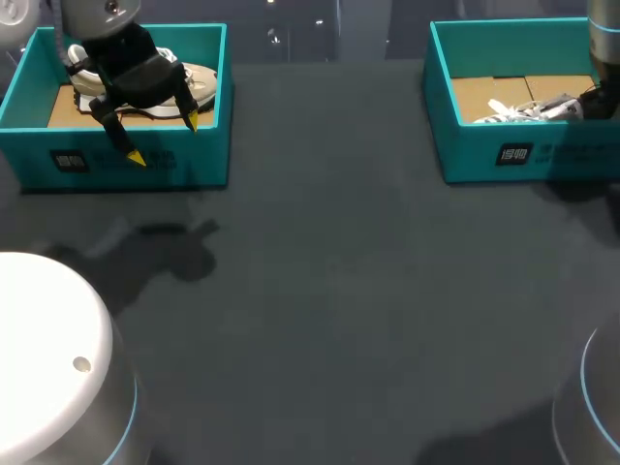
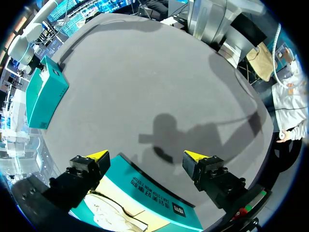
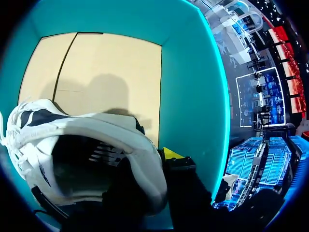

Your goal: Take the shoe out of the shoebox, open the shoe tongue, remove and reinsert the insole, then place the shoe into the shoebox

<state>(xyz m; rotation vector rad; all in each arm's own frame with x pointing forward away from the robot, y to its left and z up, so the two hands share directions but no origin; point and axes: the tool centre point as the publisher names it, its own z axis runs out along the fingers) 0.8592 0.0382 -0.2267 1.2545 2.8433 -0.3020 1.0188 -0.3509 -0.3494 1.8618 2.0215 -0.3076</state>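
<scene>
Evidently the right tool (image 3: 147, 162) clamps the white shoe (image 3: 96, 125) by its heel.

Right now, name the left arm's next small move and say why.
Likely hold the left arm still over the left shoebox. Its jaws stand open above the box's front wall, while the shoe lies inside behind them, untouched.
</scene>
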